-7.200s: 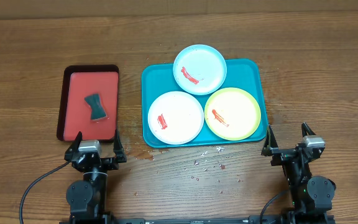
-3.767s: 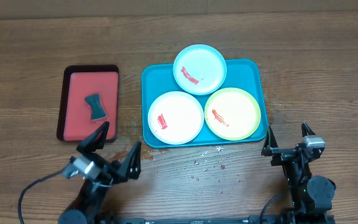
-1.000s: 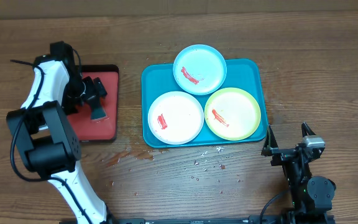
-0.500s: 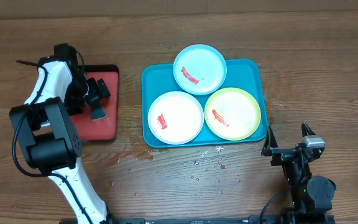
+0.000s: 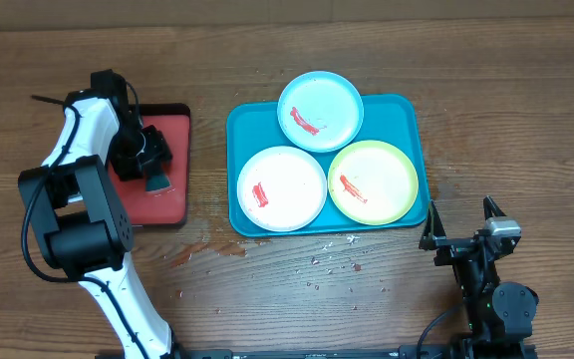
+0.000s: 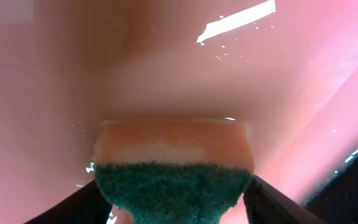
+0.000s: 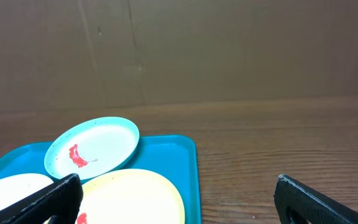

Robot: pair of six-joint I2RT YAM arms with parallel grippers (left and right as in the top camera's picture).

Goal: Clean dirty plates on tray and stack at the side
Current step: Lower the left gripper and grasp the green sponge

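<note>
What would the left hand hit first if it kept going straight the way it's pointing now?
The sponge. It lies right between the fingers of the left hand, on the red tray. Whether the fingers touch it yet is unclear.

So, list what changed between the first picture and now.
The left end effector swung from the table's near edge out over the red tray and has narrowed around the sponge; a firm grip isn't certain yet. The blue plate, white plate, yellow-green plate, blue tray and the open right end effector stayed put.
</note>
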